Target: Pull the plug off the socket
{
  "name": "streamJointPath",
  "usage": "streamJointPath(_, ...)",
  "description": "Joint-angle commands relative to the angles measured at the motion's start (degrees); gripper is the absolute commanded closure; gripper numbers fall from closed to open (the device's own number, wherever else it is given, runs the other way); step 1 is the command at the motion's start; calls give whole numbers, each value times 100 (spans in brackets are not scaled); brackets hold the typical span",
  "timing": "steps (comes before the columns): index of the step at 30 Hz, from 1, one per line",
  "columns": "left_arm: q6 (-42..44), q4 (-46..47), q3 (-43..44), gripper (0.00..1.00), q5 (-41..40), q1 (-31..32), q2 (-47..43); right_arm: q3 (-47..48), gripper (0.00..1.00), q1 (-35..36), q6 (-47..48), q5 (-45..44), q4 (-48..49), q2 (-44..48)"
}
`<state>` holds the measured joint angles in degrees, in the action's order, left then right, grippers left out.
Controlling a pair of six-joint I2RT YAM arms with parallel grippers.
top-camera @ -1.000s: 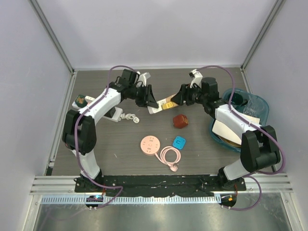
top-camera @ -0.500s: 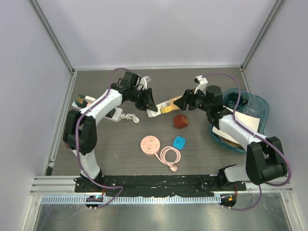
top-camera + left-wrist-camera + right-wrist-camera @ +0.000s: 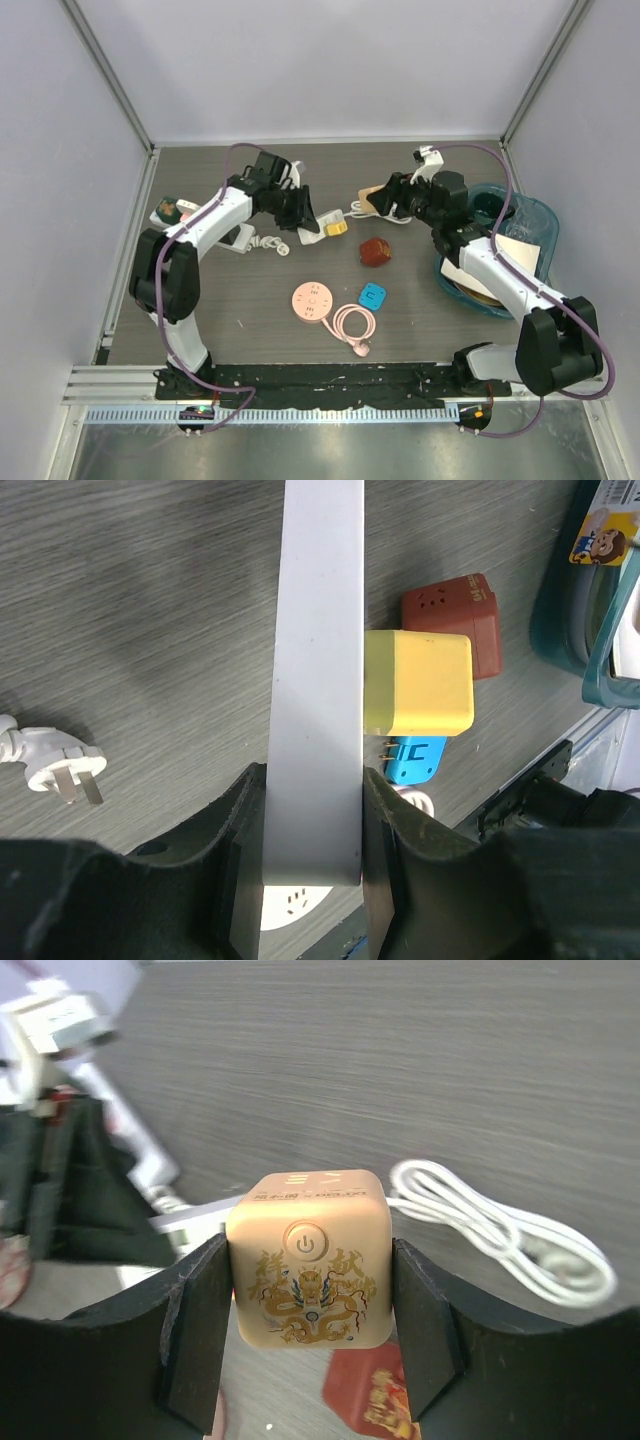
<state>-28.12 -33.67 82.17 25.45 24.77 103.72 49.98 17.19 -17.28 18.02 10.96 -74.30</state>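
My left gripper (image 3: 305,214) is shut on a white power strip (image 3: 320,223), held off the table. A yellow plug (image 3: 339,227) sits in the strip's side. In the left wrist view the strip (image 3: 315,680) runs up between my fingers (image 3: 238,850), with the yellow plug (image 3: 418,683) on its right. My right gripper (image 3: 387,196) is shut on a tan cube plug (image 3: 371,199) with a gold dragon print (image 3: 310,1257). It is held apart from the strip, to its right. The strip's end shows blurred behind the cube (image 3: 190,1222).
A red cube adapter (image 3: 376,251), a blue adapter (image 3: 373,295) and a pink round socket (image 3: 313,302) with coiled cord (image 3: 352,325) lie mid-table. A white cable (image 3: 500,1230) lies under the right gripper, a white plug (image 3: 62,770) at left. A teal basin (image 3: 537,214) stands right.
The tan cube plug has come off the white strip. My right gripper has carried it right and back; my left gripper has drawn the strip to the left with the yellow plug.
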Motion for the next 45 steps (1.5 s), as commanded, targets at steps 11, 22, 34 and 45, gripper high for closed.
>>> streamJointPath(11,-211,230,-105,100,-1016,-43,-775,768,99,-172,242,-2681,-999,-1059)
streamJointPath(22,-291,10,-17,100,-1315,-104,-695,689,95,-234,163,-2926,-446,-1939)
streamJointPath(34,-343,-17,9,100,-1077,-184,-599,680,99,-330,-100,-1977,-6,-1755)
streamJointPath(45,-282,18,-61,100,-1104,-184,-757,1180,99,-550,-56,-2505,-814,-2079)
